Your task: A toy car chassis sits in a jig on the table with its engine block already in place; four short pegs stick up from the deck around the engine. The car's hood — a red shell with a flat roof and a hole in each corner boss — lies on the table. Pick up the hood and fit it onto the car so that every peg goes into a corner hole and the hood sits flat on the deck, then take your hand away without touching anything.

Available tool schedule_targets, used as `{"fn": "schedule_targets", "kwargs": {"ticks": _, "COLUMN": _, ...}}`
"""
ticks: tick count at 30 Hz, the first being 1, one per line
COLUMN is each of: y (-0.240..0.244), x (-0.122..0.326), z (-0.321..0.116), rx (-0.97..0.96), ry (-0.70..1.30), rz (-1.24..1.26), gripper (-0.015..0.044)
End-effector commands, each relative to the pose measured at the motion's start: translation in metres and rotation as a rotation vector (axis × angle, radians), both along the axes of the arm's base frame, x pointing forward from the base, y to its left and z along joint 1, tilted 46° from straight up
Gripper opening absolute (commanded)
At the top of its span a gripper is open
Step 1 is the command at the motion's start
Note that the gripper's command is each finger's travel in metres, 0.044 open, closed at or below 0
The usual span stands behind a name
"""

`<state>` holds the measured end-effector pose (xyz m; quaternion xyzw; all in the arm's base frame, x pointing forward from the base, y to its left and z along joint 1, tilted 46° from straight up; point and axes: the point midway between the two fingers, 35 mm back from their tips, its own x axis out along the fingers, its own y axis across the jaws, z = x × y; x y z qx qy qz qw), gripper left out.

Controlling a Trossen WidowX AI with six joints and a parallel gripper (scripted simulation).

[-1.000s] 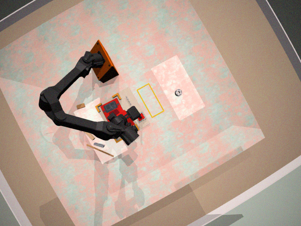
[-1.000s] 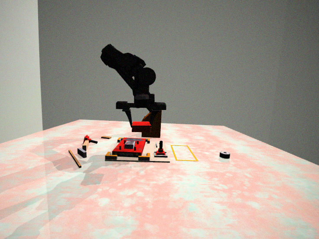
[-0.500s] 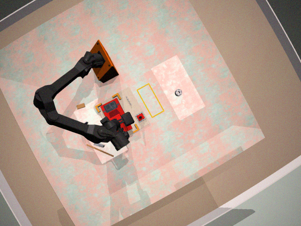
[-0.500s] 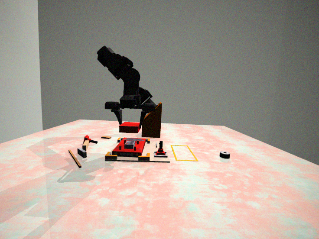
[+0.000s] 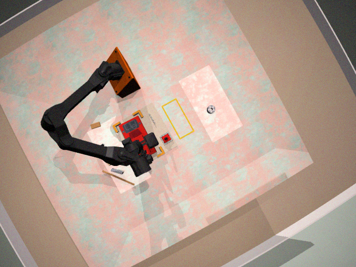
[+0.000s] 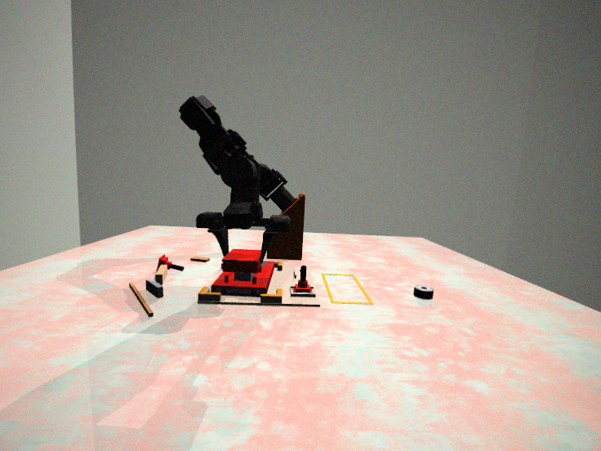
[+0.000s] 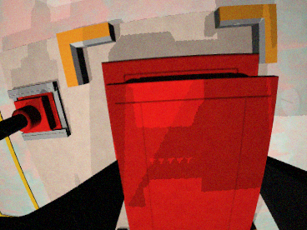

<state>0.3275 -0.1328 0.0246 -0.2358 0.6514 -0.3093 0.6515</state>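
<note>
The red hood (image 6: 242,263) (image 7: 188,137) hangs roof up between the fingers of my gripper (image 6: 244,256), which is shut on its sides. The hood is over the red chassis (image 5: 142,129) (image 6: 265,274) (image 7: 113,71), toward its end nearest the exterior camera. A gap shows under it there, with part of the grey engine block (image 6: 244,276) and two deck pegs (image 6: 226,279) (image 6: 254,279) visible. The other pegs and the corner holes are hidden. Whether holes and pegs line up cannot be told. The chassis sits between the jig's orange brackets (image 5: 139,113) (image 6: 209,295) (image 7: 271,33).
A red-based post with a black top (image 5: 166,138) (image 6: 303,285) (image 7: 37,114) stands beside the chassis. Beyond it are a yellow outline (image 5: 185,115) (image 6: 352,303) and a ring (image 6: 423,293). A wooden stick (image 5: 118,177) (image 6: 140,299) and a grey block (image 5: 117,171) (image 6: 154,288) lie on the other side.
</note>
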Motion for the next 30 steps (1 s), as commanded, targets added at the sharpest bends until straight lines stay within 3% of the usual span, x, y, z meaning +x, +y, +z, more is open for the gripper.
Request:
{"fn": "schedule_targets", "kwargs": {"ticks": 1, "y": -0.0011, "x": -0.0006, "z": -0.0016, "rx": -0.003, "ry": 0.003, "rz": 0.004, "gripper": 0.0}}
{"fn": "schedule_targets", "kwargs": {"ticks": 30, "y": -0.0016, "x": -0.0005, "z": -0.0037, "rx": -0.003, "ry": 0.003, "rz": 0.004, "gripper": 0.0}}
